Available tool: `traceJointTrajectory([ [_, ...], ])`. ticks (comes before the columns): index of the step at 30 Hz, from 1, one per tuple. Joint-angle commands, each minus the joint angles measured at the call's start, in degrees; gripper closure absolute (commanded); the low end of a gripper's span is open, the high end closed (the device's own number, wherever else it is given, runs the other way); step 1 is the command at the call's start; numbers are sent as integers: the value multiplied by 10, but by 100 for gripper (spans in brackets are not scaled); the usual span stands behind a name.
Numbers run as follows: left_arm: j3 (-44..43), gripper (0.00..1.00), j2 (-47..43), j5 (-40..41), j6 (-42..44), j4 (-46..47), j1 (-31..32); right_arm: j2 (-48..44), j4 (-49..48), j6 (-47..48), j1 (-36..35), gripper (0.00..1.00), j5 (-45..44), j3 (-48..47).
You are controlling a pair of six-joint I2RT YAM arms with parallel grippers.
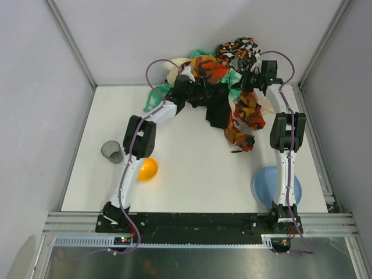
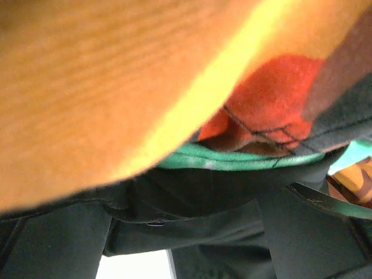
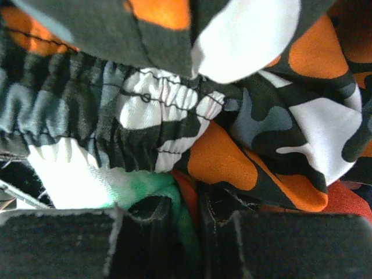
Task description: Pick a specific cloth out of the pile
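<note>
Cloth (image 1: pixel 218 111) droops from pile (image 1: pixel 235 55) just beside left hand (image 1: pixel 189 87).

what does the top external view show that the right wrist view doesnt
Only the top external view: the black cloth spilling from the near side of the pile, the orange bowl, grey cup and blue plate, and both arms reaching in. Only the right wrist view: the patterned cloth up close, with its gathered elastic seam, and the right gripper pressed among fabric. Both: that orange-black-white pattern and some mint green cloth.
</note>
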State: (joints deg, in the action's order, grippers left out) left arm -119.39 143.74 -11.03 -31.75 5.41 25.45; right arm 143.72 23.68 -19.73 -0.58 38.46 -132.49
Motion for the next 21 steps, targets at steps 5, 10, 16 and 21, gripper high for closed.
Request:
traceJointTrajectory([
  [5, -141, 40, 66, -51, -14, 31, 7, -24, 57, 5, -1, 68, -17, 66],
  [10, -18, 97, -39, -88, 5, 33, 7, -27, 40, 0, -4, 62, -5, 74],
  [16, 233, 99, -262, -111, 62, 41, 17, -33, 24, -15, -5, 60, -26, 82],
  [21, 418, 99, -468, -104, 123, 42, 50, -40, 17, -26, -6, 59, -52, 90],
])
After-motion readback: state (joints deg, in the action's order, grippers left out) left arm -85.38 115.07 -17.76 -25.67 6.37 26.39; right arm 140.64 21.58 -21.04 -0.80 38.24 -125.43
